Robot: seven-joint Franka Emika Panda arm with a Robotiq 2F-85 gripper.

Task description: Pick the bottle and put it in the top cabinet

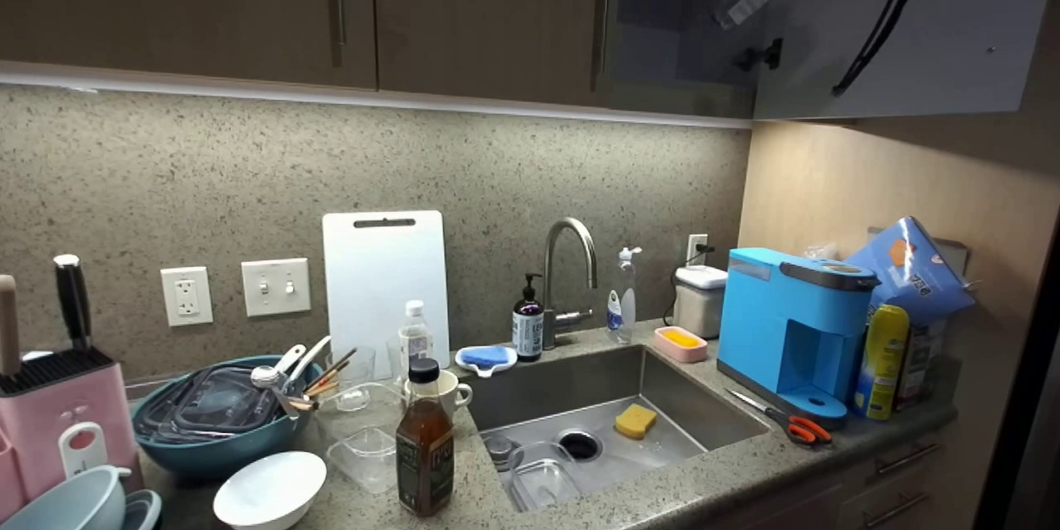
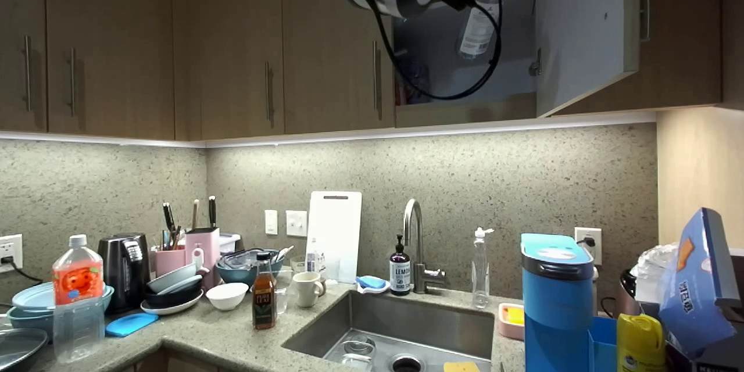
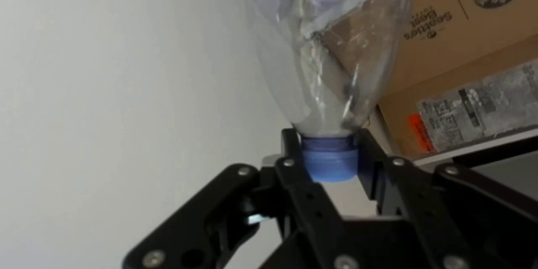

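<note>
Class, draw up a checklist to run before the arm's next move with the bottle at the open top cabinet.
1. Fingers closed on the cap of the bottle: ok.
2. Cabinet door open: ok.
3. Bottle upright for setting down: not ok, tilted in both exterior views.
4. Bottle base past the front edge of the top cabinet: cannot tell.
5. Clearance between bottle and cardboard box: cannot tell from the wrist view.

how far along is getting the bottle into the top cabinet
Done: the cabinet door is open, the bottle picked up. In hand: the jaws grip its cap, holding it tilted at the cabinet. Left: probably setting it inside and letting go; how deep it reaches is unclear.
</note>
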